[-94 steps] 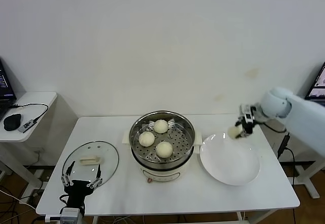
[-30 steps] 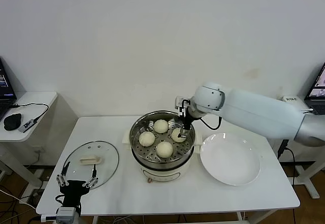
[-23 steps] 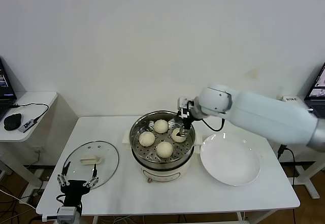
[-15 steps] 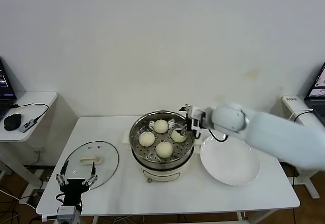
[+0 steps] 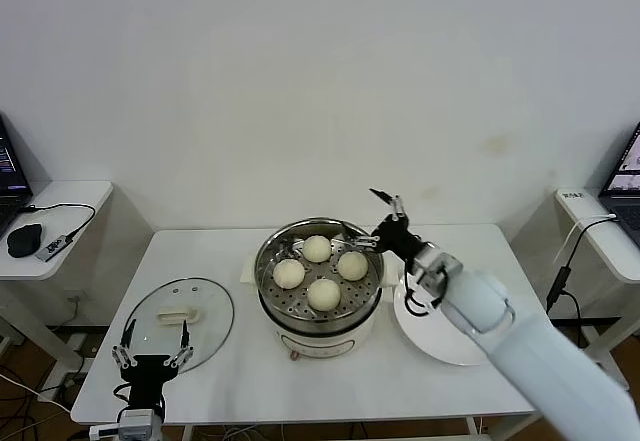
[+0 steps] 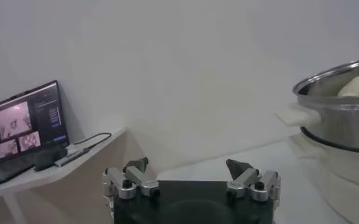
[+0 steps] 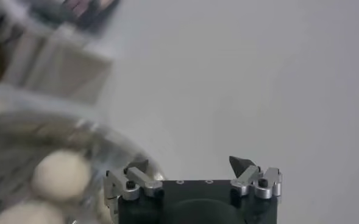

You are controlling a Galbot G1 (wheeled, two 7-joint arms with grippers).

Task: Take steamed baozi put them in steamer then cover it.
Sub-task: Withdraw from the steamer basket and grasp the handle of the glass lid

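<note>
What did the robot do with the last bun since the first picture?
The right claw carried the fourth bun from over the plate into the steamer, let it go, and has pulled back, open, beside the rim. The other three buns, the lid on the table and the left claw near it stayed put.

Four baozi (image 5: 323,292) in steamer (image 5: 319,284); right gripper (image 5: 372,217) (jaws spread) above rim.
</note>
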